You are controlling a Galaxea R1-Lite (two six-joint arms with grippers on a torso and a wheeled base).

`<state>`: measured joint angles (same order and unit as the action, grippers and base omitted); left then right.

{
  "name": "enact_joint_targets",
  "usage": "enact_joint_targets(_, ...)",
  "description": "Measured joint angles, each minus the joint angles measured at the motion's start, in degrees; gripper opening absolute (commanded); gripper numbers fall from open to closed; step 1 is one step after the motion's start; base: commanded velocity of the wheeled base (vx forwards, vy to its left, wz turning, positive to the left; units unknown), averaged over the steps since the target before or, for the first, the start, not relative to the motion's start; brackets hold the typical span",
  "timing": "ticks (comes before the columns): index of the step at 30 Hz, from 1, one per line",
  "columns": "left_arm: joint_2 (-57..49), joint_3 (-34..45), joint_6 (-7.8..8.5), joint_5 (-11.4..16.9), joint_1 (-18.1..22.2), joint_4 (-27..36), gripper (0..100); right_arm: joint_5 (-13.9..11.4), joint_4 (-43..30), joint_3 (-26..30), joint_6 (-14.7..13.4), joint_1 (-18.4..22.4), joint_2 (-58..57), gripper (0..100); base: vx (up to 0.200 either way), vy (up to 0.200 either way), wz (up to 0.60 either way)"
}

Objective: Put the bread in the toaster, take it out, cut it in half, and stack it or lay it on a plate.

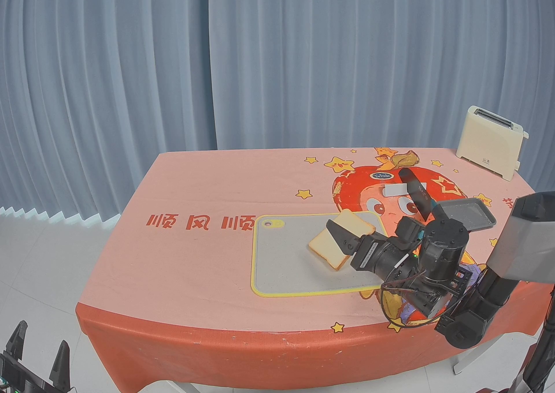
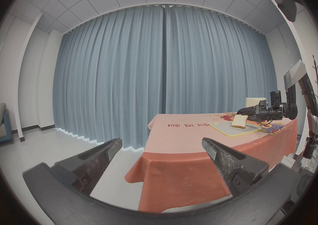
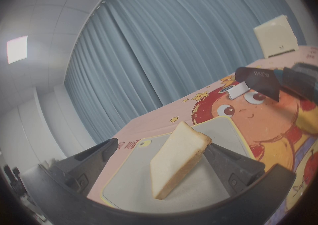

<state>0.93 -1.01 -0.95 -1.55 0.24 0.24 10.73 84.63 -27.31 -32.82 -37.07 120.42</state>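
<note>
One slice of bread (image 1: 325, 249) sits right of centre in the head view, tipped up on the grey cutting board (image 1: 283, 273) with its far edge raised. The right gripper (image 1: 342, 240) comes in from the lower right and meets that raised edge. A cream toaster (image 1: 490, 143) stands well apart at the upper right corner of the table (image 1: 202, 261). A black knife (image 1: 417, 192) and a grey tray (image 1: 468, 213) lie just beside the arm's wrist. A swing toward the toaster could knock either one. The left gripper (image 1: 39, 353) hangs at the lower left, off the table.

From the left wrist, the left gripper (image 2: 161, 144) stands wide with nothing between its fingers. The bread (image 2: 239, 121) shows far off on the board (image 2: 232, 130).

From the right wrist, the right gripper (image 3: 162, 146) is spread wide. The bread (image 3: 175, 162) leans on one finger while the other finger stands clear of it, so nothing is clamped. The main risk, as I judge it, is a closing squeeze that catches the slice askew. Soft crumb could crush or tear, or the slice could pivot out and flop onto the board (image 3: 132, 176). A corner-only hold might also let it sag and drop on the way to the toaster (image 3: 275, 37), and a tilted slice could miss the slot.
</note>
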Motion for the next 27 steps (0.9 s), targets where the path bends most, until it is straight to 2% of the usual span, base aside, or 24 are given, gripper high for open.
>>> enact_joint_targets(4, 0.0, 0.0, 0.00, 0.0, 0.0, 0.0, 100, -0.4, -2.5, 0.0, 5.8, -0.1, -0.4, 100, 0.000, 0.000, 0.00)
enact_joint_targets(6, 0.0, 0.0, 0.00, 0.0, 0.0, 0.0, 100, -0.4, -5.4, -0.3, 7.6, -0.1, -0.7, 100, 0.000, 0.000, 0.00)
enact_joint_targets(11, 0.0, 0.0, 0.00, 0.0, 0.0, 0.0, 100, -0.4, -17.3, -2.3, 12.8, -0.1, -2.8, 100, 0.000, 0.000, 0.00)
enact_joint_targets(13, 0.0, 0.0, 0.00, 0.0, 0.0, 0.0, 100, -0.3, -21.1, -3.8, 13.9, -0.2, -3.8, 100, 0.000, 0.000, 0.00)
enact_joint_targets(16, 0.0, 0.0, 0.00, 0.0, 0.0, 0.0, 100, -0.1, -26.3, -6.4, 15.0, -0.6, -5.9, 100, 0.000, 0.000, 0.00)
enact_joint_targets(19, 0.0, 0.0, 0.00, 0.0, 0.0, 0.0, 100, 0.1, -27.9, -7.9, 15.2, -0.8, -8.2, 100, 0.000, 0.000, 0.00)
enact_joint_targets(24, 0.0, 0.0, 0.00, 0.0, 0.0, 0.0, 100, 0.1, -30.2, -7.4, 14.2, -0.4, -12.1, 100, 0.000, 0.000, 0.00)
enact_joint_targets(27, 0.0, 0.0, 0.00, 0.0, 0.0, 0.0, 100, 0.0, -34.8, -6.8, 13.4, 0.0, -14.3, 100, 0.000, 0.000, 0.00)
